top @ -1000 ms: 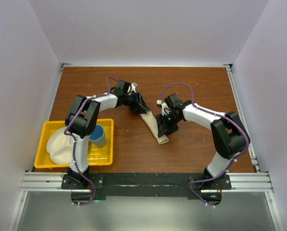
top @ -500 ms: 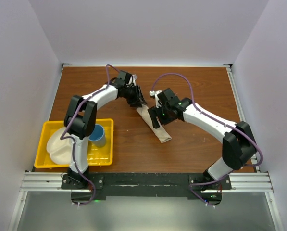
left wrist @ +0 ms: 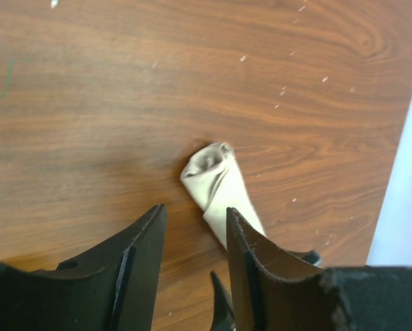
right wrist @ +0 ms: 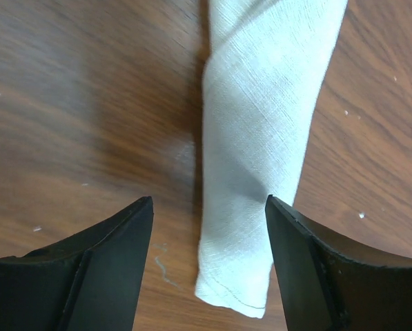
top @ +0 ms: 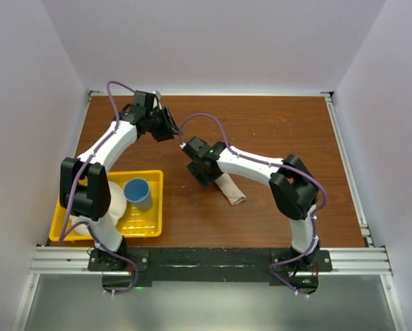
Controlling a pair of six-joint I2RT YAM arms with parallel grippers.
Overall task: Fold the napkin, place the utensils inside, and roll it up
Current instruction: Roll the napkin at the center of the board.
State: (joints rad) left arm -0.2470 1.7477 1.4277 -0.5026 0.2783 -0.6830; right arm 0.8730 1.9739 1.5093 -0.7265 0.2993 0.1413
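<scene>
Near-left corner of the surface (top: 281, 124): a yellow tray (top: 145, 222) holds a blue cup (top: 138, 193), mouth up; the left arm covers part of the tray. Far-left part: the left claw (left wrist: 192, 227) hangs with its jaws apart and nothing between them, well apart from the napkin (top: 228, 187), whose open end shows beyond its fingertips. Centre: the right claw (right wrist: 208, 203) stands directly above the far end of the napkin, jaws spread and gripping nothing, one finger on each side of the cloth. The napkin lies as a tight roll just right of centre, its long axis running from the far left toward the near-right corner, so the right jaws sit across its width. No utensil shows; whether one lies inside the roll cannot be told. The right arm is the nearer; any further pinch would probably fall to it.
</scene>
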